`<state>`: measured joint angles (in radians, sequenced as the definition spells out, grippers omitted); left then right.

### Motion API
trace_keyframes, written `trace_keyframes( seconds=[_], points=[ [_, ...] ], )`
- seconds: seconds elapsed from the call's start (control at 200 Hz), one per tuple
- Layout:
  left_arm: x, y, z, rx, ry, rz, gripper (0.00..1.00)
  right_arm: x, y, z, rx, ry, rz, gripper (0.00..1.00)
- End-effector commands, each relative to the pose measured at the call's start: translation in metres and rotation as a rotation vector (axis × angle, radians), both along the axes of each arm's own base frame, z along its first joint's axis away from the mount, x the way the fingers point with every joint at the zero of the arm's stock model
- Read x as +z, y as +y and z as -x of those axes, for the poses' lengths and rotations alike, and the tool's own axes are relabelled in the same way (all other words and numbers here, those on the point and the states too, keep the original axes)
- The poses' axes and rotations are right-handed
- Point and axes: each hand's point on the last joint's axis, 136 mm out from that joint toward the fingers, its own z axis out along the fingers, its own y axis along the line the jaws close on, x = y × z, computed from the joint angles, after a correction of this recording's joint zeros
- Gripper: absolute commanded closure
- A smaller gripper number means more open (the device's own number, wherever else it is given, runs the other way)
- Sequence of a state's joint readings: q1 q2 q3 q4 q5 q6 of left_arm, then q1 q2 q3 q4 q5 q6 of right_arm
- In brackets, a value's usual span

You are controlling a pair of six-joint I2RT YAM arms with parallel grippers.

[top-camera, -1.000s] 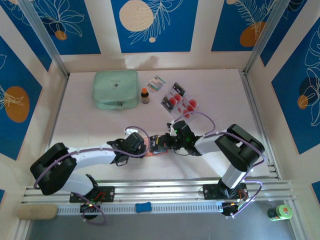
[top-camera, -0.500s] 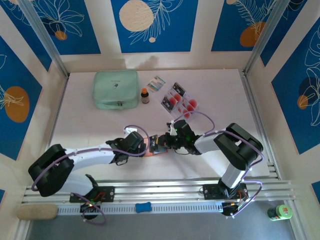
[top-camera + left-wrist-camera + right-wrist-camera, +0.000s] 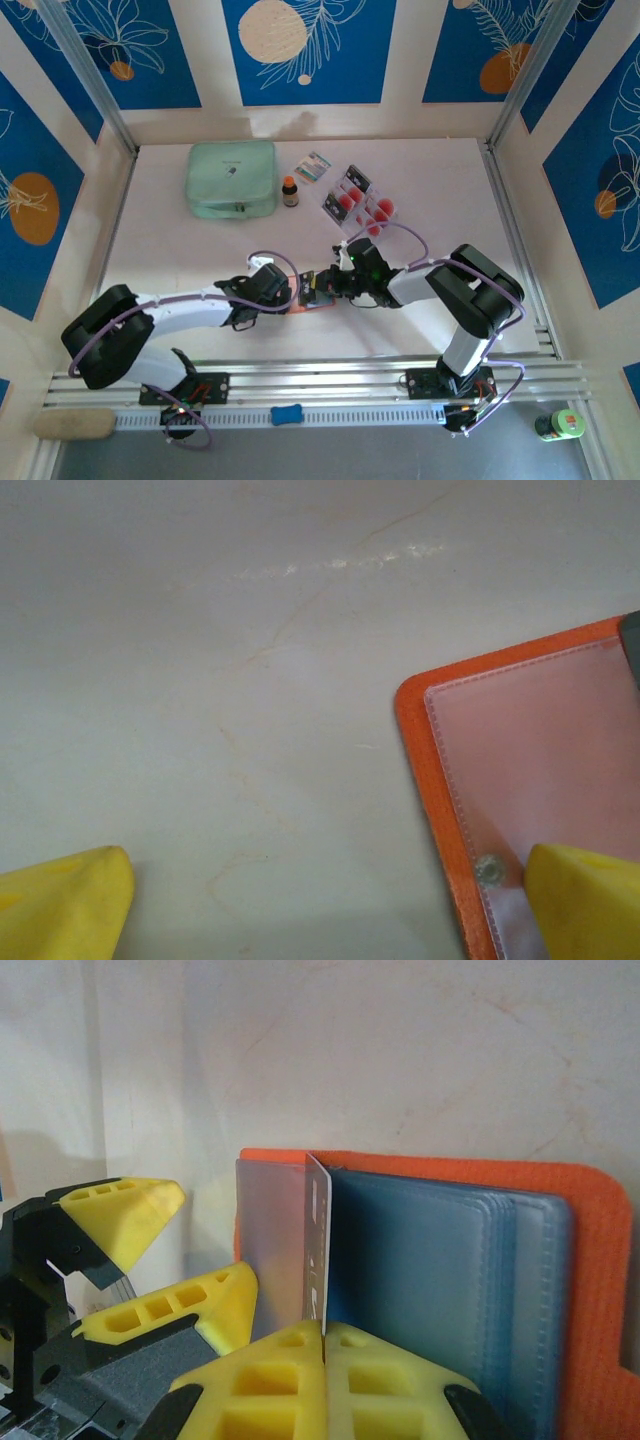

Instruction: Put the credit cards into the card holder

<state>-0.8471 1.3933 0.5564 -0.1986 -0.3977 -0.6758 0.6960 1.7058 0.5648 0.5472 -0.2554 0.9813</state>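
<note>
In the lower middle of the overhead frame, both arms meet over the orange card holder (image 3: pixel 306 301) lying open on the table (image 3: pixel 200 250). The left gripper (image 3: pixel 328 875) stands wide. One yellow finger (image 3: pixel 585 905) rests on the holder's clear pocket at the lower right of its wrist view and the other sits on bare table, likely to pin the holder flat.

The right gripper (image 3: pixel 322 1335) is clamped on one credit card (image 3: pixel 318 1225), held edge-on and upright beside the grey-blue pockets (image 3: pixel 420 1280). This looks set for sliding the card into a slot.

Further up, right of centre, some round red items sit in a clear pack. Beyond them, toward the upper left, are a small brown bottle (image 3: pixel 290 190), a patterned packet (image 3: pixel 317 166) and a mint-green zip pouch (image 3: pixel 232 178).
</note>
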Motion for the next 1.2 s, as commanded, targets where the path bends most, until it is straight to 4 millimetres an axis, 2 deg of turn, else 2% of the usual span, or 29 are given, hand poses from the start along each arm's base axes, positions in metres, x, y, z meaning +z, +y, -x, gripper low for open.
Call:
trace_keyframes(
  seconds=[0.0, 0.6, 1.195],
  points=[
    [-0.006, 0.008, 0.0, 0.021, 0.012, -0.031, 0.0, -0.009, -0.003, 0.007, 0.015, 0.051, 0.028, 1.0],
    [-0.008, 0.005, -0.001, 0.012, 0.014, -0.027, 0.0, -0.015, -0.013, 0.014, -0.001, 0.092, 0.076, 1.0],
    [-0.007, 0.004, -0.001, 0.009, 0.013, -0.021, 0.0, -0.025, -0.005, 0.018, 0.036, 0.14, 0.086, 1.0]
  ],
)
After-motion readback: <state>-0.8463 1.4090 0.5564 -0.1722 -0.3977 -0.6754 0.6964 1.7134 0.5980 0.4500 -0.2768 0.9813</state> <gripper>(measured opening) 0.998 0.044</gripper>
